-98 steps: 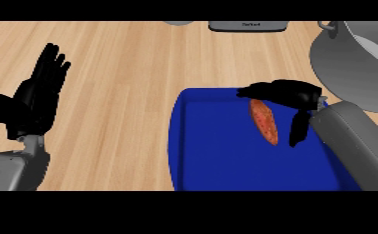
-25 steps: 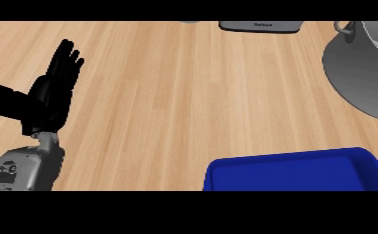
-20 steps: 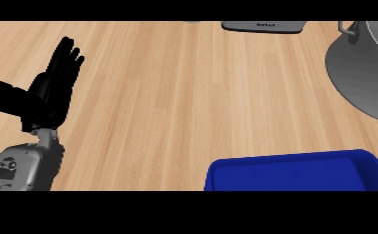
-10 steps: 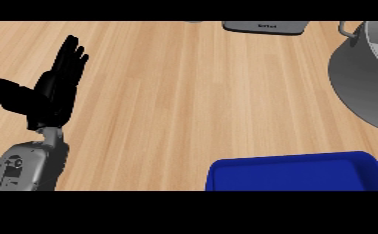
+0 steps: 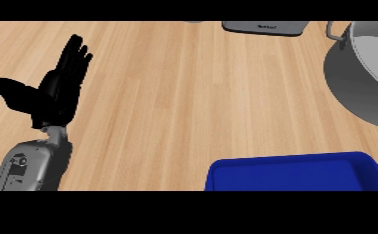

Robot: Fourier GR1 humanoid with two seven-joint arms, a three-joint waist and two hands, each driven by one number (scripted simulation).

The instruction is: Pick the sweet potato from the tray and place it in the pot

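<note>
The blue tray (image 5: 295, 173) shows only its far edge at the bottom right, and no sweet potato is visible on that part. The grey pot (image 5: 353, 73) sits at the right edge, partly cut off, with a handle at its top left. My left hand (image 5: 57, 90) rests open at the left, fingers straight and pointing up, thumb spread to the side, apart from both tray and pot. My right hand does not show anywhere in the head view.
A grey flat object (image 5: 264, 26) lies at the far edge of the wooden counter (image 5: 192, 93). My left forearm (image 5: 33, 163) comes in at the lower left.
Since 4.9 s ago the view has shifted: the tray sits lower, and the right hand and sweet potato have left view. Over the last second the pot's visible part has widened slightly at the right edge.
</note>
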